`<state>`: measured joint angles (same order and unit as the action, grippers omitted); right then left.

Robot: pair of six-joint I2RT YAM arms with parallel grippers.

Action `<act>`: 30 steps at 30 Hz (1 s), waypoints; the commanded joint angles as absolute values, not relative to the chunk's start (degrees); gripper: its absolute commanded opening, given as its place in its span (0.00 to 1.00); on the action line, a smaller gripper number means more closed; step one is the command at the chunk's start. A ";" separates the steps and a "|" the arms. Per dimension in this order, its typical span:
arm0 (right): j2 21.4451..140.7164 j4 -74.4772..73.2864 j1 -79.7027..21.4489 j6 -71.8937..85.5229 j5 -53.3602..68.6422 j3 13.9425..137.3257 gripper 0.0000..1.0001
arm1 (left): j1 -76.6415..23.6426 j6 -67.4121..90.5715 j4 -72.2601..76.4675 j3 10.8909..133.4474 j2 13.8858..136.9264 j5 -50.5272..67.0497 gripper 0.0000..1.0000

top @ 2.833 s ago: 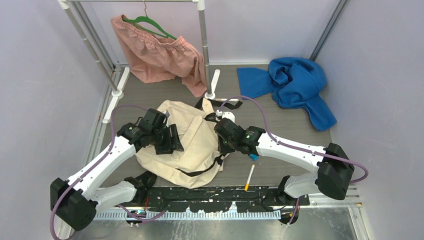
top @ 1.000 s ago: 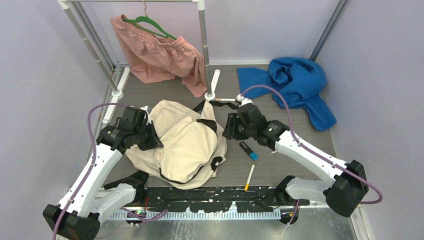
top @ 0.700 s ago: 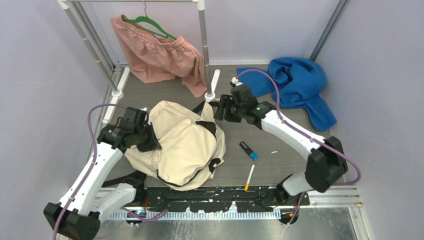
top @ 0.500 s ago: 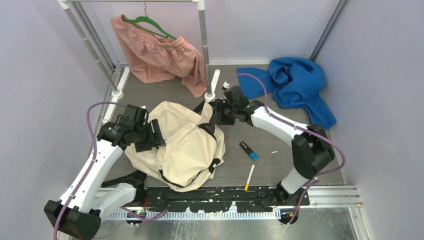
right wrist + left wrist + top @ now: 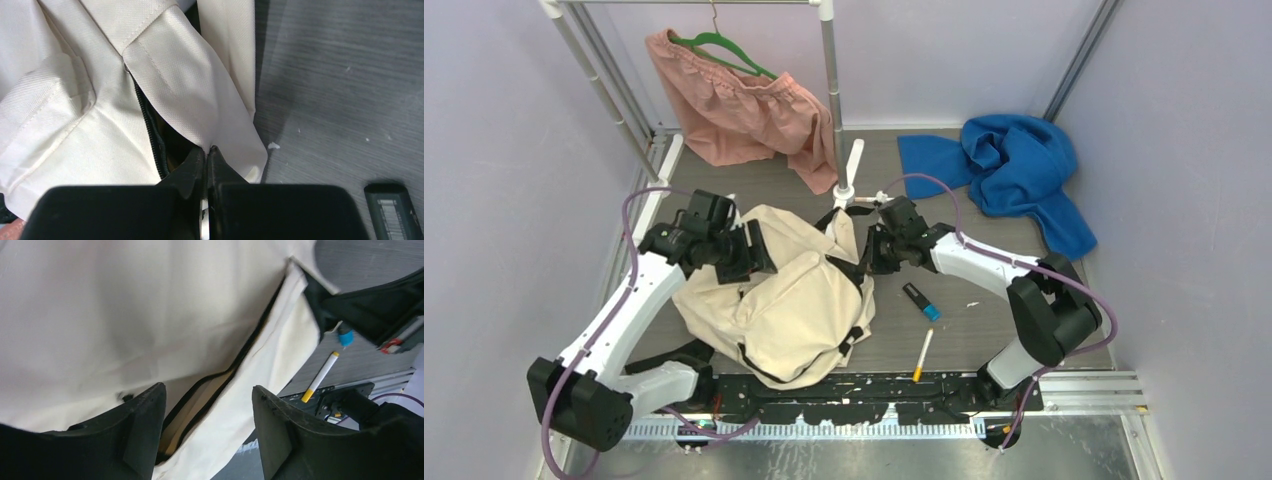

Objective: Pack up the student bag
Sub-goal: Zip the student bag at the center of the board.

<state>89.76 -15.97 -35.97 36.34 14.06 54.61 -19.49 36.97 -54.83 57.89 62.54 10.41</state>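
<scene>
Grey table [image 5: 969, 338]: white pen [image 5: 923, 354] with a yellow tip lies nearest the arm bases, and a black marker [image 5: 921, 301] with a blue cap lies just beyond it. Both are right of the student bag [image 5: 794, 300], which lies slumped mid-table, cream, its zipper partly open. Left gripper [image 5: 206, 390] is spread wide over the bag's zipper line. Right gripper [image 5: 206, 152] is pinched tight on a fold of bag fabric at the far right corner. Far back are a pink garment [image 5: 744, 110] on a hanger and a blue cloth [image 5: 1014, 170].
</scene>
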 commanded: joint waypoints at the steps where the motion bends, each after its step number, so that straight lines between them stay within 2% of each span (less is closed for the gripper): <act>1: 85.57 -14.92 -36.85 37.24 14.76 51.19 0.01 | -24.37 34.05 -45.77 65.30 67.22 9.56 0.65; 9: 83.89 -14.51 -37.20 38.32 12.57 51.28 0.01 | -36.25 30.53 -44.64 72.06 82.50 5.28 0.74; 12: 83.51 -14.80 -37.20 38.23 12.28 51.54 0.01 | -39.56 29.14 -45.29 72.67 84.96 -2.32 0.77; 16: 83.10 -14.93 -37.19 38.08 12.73 51.43 0.01 | -42.00 28.57 -46.32 72.99 87.85 -8.79 0.76; 19: 82.97 -15.00 -37.21 37.86 12.74 51.16 0.01 | -42.45 28.88 -45.83 72.38 89.54 -13.86 0.67; 23: 82.61 -15.24 -37.19 37.75 12.63 50.42 0.01 | -42.45 29.05 -47.97 73.05 91.98 -18.00 0.46; 27: 81.34 -16.29 -37.18 37.39 12.05 50.73 0.01 | -42.45 28.80 -49.05 73.00 92.02 -19.69 0.21; 28: 80.85 -16.82 -37.19 37.25 11.78 51.09 0.02 | -42.45 28.54 -49.07 72.96 91.76 -19.82 0.11; 29: 80.33 -17.58 -37.21 37.07 11.39 51.59 0.06 | -42.45 28.42 -49.24 73.06 91.53 -19.92 0.02; 30: 79.50 -18.33 -37.20 36.94 10.85 52.19 0.14 | -42.41 28.14 -49.50 73.12 91.29 -19.90 0.00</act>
